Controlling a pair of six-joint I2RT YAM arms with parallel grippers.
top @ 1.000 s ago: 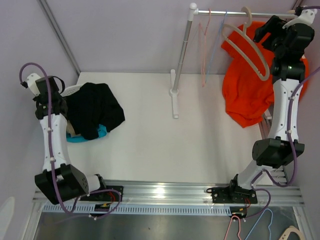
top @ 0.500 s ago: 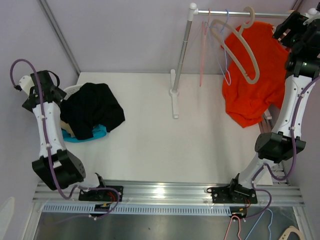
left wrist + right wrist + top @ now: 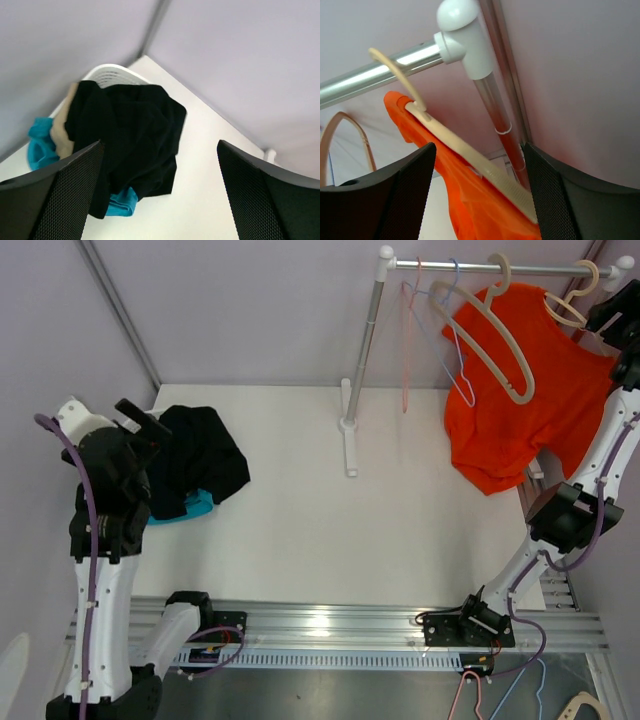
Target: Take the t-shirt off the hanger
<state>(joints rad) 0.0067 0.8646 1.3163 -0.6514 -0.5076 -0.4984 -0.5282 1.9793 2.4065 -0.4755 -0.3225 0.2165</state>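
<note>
loosely, soft orange t-shirt (image 3: 520,410) drapes a curved beige hanger (image 3: 470,160).

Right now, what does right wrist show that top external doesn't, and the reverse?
Only right wrist: the hanger close up, its arm inside the orange t-shirt. Only top external: the black clothes pile, the spare cream hanger and the rack's left post. Both: the orange t-shirt, the rail and its white end joint.
</note>
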